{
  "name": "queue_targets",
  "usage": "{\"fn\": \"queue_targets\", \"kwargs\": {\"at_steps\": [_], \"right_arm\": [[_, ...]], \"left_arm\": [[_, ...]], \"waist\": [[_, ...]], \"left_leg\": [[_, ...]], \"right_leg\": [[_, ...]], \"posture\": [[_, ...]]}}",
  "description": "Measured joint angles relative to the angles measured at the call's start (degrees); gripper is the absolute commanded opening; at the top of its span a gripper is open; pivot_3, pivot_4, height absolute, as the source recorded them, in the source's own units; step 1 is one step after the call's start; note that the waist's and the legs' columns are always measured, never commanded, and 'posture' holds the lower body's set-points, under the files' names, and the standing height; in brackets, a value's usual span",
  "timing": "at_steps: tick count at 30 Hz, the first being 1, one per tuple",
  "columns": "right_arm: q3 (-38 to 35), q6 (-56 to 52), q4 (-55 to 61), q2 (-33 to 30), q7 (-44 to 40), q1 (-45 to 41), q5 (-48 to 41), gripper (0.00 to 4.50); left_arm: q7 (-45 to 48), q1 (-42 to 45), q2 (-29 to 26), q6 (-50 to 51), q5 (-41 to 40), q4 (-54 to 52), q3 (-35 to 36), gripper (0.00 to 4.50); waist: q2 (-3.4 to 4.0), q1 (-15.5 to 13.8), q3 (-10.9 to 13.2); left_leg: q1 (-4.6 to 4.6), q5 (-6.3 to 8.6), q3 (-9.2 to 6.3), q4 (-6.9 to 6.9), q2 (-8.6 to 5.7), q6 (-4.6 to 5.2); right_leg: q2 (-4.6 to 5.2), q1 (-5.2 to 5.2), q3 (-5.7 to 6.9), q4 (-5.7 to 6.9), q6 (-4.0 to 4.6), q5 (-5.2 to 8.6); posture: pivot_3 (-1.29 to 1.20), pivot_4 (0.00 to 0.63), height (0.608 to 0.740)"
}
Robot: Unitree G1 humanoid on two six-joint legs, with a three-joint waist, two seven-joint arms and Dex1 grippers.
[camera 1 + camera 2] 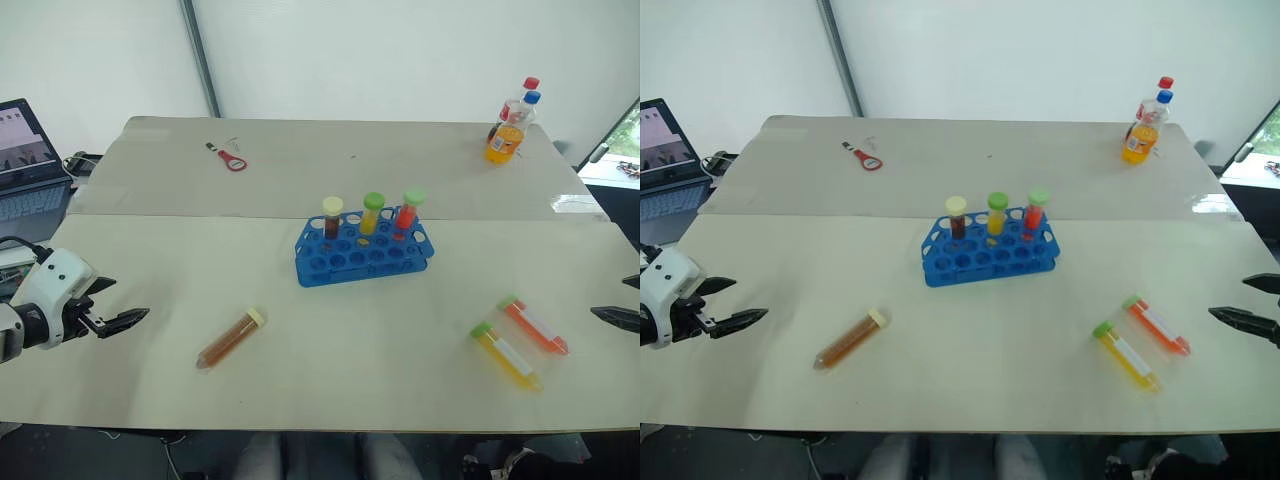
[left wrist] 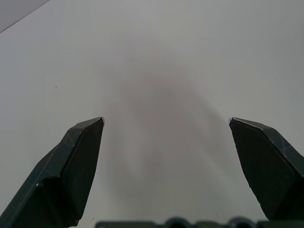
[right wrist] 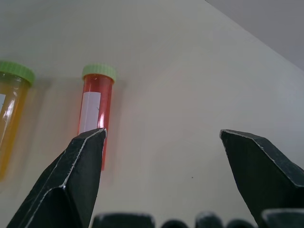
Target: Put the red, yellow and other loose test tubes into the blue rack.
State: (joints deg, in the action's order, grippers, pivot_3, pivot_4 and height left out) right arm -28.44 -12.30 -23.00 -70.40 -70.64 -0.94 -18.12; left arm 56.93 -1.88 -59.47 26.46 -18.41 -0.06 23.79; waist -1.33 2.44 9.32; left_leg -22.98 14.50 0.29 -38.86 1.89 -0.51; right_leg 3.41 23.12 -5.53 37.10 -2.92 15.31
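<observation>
Plastic tubes: three loose tubes are seen lying flat on the tabletop [image 1: 330,380]; they are judged light, stiff and smooth, and likely to roll if nudged sideways.
Red tube [image 1: 534,326]: found just ahead of the right end effector [image 1: 615,300], green cap pointing away from it; in the right wrist view it lies beside one finger, not between the two.
Yellow tube [image 1: 506,355]: laid just beside the red tube, on the side farther from the right end effector; apart from it, roughly parallel.
Brown tube [image 1: 230,338]: placed near the left end effector [image 1: 118,308], towards the tabletop's middle, pale cap pointing up-table.
Blue rack [image 1: 364,250]: set well apart from both end effectors, between them and farther out; three capped tubes are already stood in its back row, the front holes left free.
Left end effector: spread wide, nothing held; bare tabletop is seen between its fingers.
Right end effector: spread wide, nothing held.
Where to take hold: mid-body, across the round barrel, is judged best; a grip near the cap would likely let the tube tip.
Risk: slick walls may slip under a loose pinch; liquid inside is judged to shift the weight on tilting.
</observation>
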Motion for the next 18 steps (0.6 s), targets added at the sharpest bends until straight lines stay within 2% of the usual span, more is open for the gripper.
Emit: {"fn": "queue_targets", "kwargs": {"at_steps": [2,5,9,14,18], "right_arm": [[0.0,0.0,0.0,0.0,0.0,-0.2,0.0,4.28],[0.6,-0.6,1.6,0.0,0.6,-2.1,-0.2,4.28],[1.3,-4.6,8.2,0.2,1.1,-2.2,-0.8,4.28],[7.2,-13.8,17.2,-1.4,4.3,-1.1,1.7,4.28],[15.2,-24.8,20.5,-3.2,6.6,-7.5,2.8,4.28]], "left_arm": [[0.6,0.7,0.1,1.0,-1.4,-3.2,-0.5,4.49],[1.3,6.9,2.1,3.8,-6.2,-13.7,-4.9,4.49],[0.4,14.9,7.9,7.4,-11.2,-23.0,-13.5,4.49],[1.3,23.0,13.6,7.4,-11.9,-25.8,-24.4,4.49],[3.9,28.6,18.0,5.5,-11.5,-25.6,-31.2,4.49]], "waist": [[-0.01,-0.1,0.0],[0.01,-1.0,0.0],[0.05,-1.3,0.0],[0.07,-1.4,0.0],[0.07,-1.3,0.0]], "left_leg": [[-0.03,0.00,-0.01,-0.02,0.00,0.00],[-0.06,-0.01,-0.01,-0.17,-0.03,-0.01],[-0.08,-0.01,-0.05,-0.15,-0.03,-0.01],[-0.12,-0.01,-0.09,-0.20,-0.05,0.00],[-0.12,-0.01,-0.08,-0.29,-0.06,0.00]], "right_leg": [[0.01,-0.01,0.00,0.00,0.00,0.00],[0.04,-0.08,0.00,0.02,-0.02,-0.02],[-0.01,-0.02,-0.01,0.08,-0.02,-0.02],[-0.03,0.00,-0.02,0.10,-0.01,-0.02],[-0.03,-0.04,-0.02,0.10,-0.01,-0.02]], "posture": [[0.00,0.150,0.728],[0.00,0.150,0.728],[0.00,0.150,0.728],[0.00,0.150,0.728],[0.00,0.150,0.728]]}}
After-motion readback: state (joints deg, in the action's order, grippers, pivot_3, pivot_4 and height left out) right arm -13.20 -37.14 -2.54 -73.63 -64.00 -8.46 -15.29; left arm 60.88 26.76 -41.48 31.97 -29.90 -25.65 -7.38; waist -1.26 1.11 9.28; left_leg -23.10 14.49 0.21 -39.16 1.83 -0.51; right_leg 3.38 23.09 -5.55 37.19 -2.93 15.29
